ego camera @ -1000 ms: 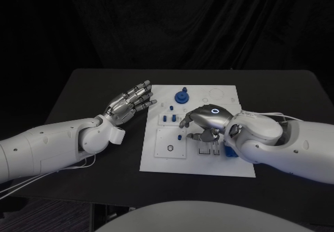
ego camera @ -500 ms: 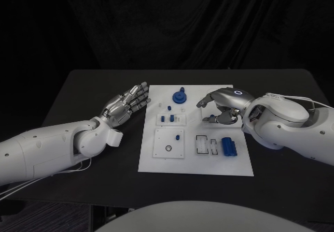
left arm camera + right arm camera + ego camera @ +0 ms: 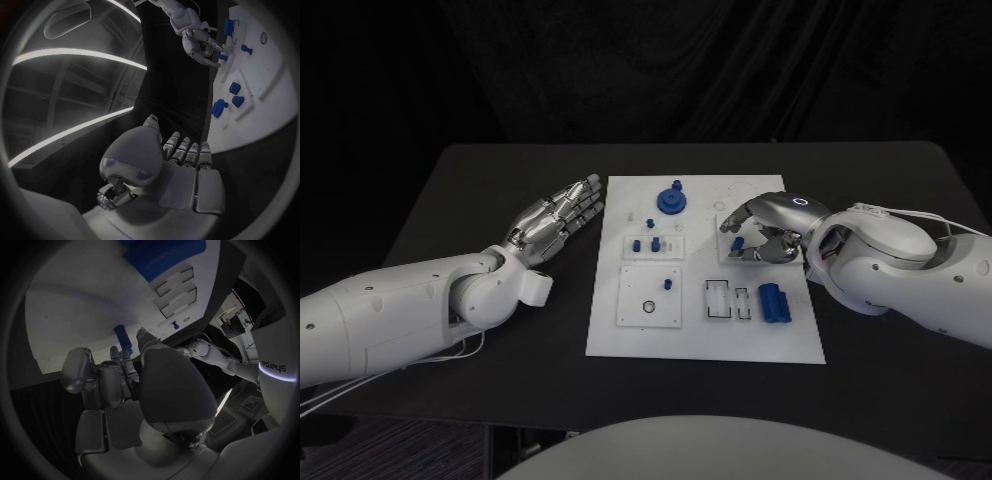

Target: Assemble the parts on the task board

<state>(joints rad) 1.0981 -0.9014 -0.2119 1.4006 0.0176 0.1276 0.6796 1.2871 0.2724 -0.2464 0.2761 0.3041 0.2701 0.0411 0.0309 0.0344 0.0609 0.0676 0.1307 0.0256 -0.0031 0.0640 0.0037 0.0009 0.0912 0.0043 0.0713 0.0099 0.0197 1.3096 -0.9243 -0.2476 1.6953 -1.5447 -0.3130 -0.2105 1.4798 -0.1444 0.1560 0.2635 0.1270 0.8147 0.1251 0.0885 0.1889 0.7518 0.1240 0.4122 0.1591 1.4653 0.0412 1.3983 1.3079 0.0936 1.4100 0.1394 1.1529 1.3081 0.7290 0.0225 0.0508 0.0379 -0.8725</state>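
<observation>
Right hand (image 3: pixel 769 228) has its fingers curled down over the right part of the task board (image 3: pixel 705 340), tips close together; the right wrist view shows a small blue peg (image 3: pixel 123 339) at the fingertips, not yet pinched. Left hand (image 3: pixel 557 220) is flat, fingers straight and slightly apart, holding nothing, above the black table (image 3: pixel 473 180) just beside the board's left edge. Board is a white rectangular plate mid-table. On it: a round blue gear-like part with a knob (image 3: pixel 674 201) near the far edge, small blue pegs (image 3: pixel 648 243) in a raised white block, one blue peg (image 3: pixel 668 285) in the square block nearer the robot, and a blue cylinder (image 3: pixel 775 303) lying right of two slotted recesses.
</observation>
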